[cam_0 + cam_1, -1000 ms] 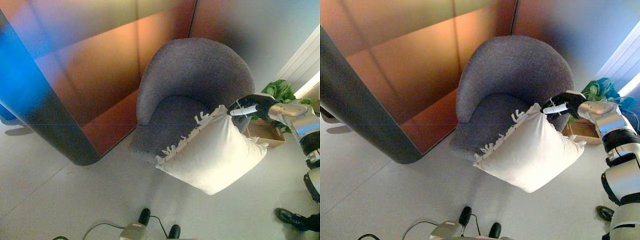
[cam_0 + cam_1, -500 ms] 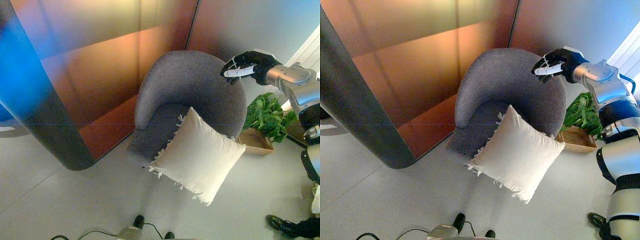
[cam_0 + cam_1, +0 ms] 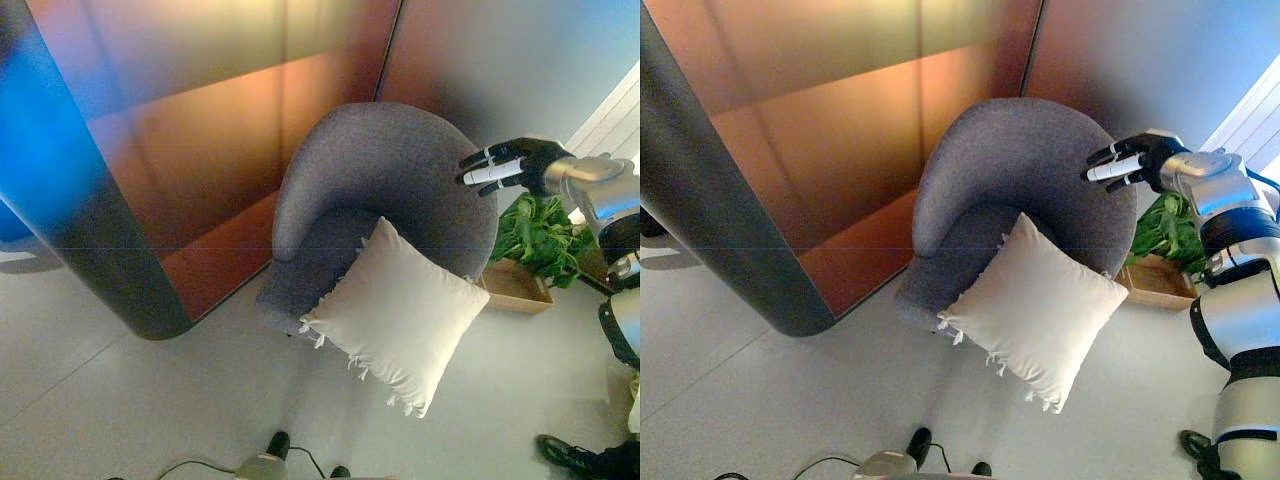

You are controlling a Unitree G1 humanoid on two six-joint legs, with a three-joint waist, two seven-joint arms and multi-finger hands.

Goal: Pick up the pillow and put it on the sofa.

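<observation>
Cream-white, the fringed pillow [image 3: 400, 313] leans on the grey tub armchair [image 3: 385, 190], overhanging its seat front, while the right hand [image 3: 508, 166] hovers above, fingers straight, empty.

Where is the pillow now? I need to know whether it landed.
The pillow leans on the front of the grey armchair, centre of view, overhanging the seat edge.

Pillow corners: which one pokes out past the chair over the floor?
The bottom corner of the white pillow hangs over the floor; the top corner lies on the grey chair.
</observation>
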